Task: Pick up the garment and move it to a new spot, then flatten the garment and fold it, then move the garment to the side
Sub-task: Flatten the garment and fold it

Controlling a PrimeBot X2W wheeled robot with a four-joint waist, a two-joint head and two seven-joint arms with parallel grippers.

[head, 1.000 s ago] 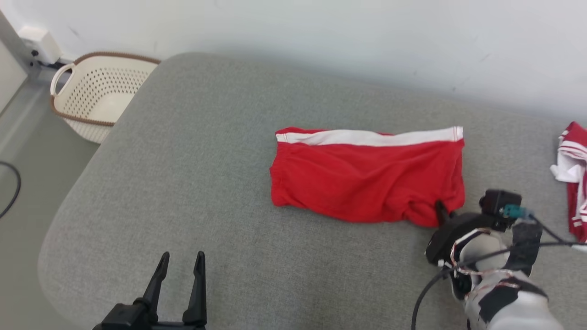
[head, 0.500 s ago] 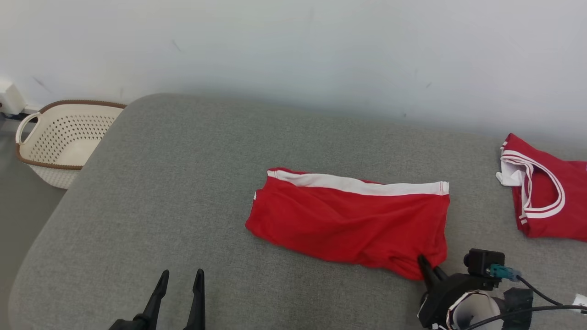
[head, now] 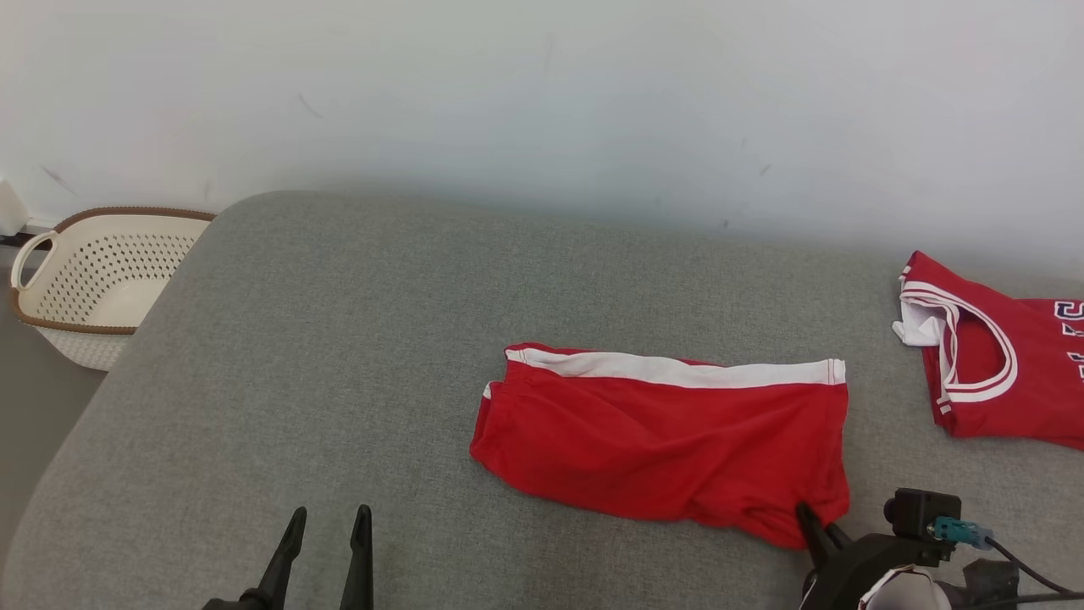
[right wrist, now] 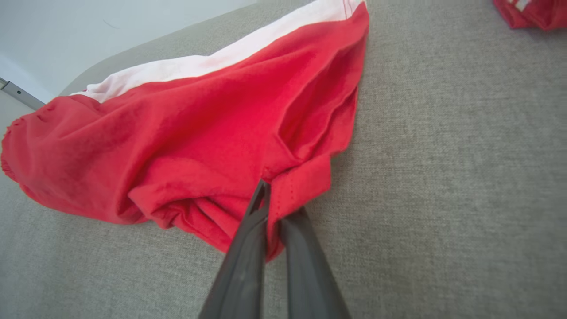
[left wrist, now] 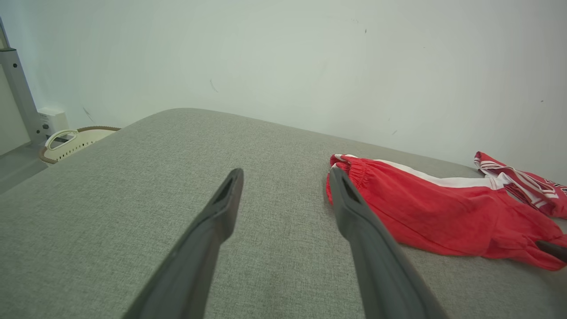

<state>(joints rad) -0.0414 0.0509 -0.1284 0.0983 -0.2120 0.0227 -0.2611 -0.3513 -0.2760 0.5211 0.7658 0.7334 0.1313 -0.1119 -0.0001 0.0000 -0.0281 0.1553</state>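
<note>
The garment [head: 669,449] is a pair of red shorts with a white band, lying folded on the grey cushioned surface [head: 339,356]. My right gripper [head: 806,513] is at its near right corner, shut on a bunched fold of the red cloth. The right wrist view shows the dark fingers pinching that corner of the garment [right wrist: 177,133], with my right gripper [right wrist: 268,192] closed tight. My left gripper [head: 329,515] stands open low at the left, well apart from the cloth. In the left wrist view my left gripper [left wrist: 285,175] is empty, and the garment [left wrist: 443,217] lies to its right.
A red jersey with white trim [head: 991,373] lies at the far right, close to the shorts, also seen as the jersey [left wrist: 518,181]. A cream perforated basket [head: 93,280] stands on the floor beyond the surface's left edge. A pale wall runs behind.
The head camera has shifted, so the whole picture moved. The shorts, held by my right gripper, now lie closer to the jersey. The left gripper stays open.
</note>
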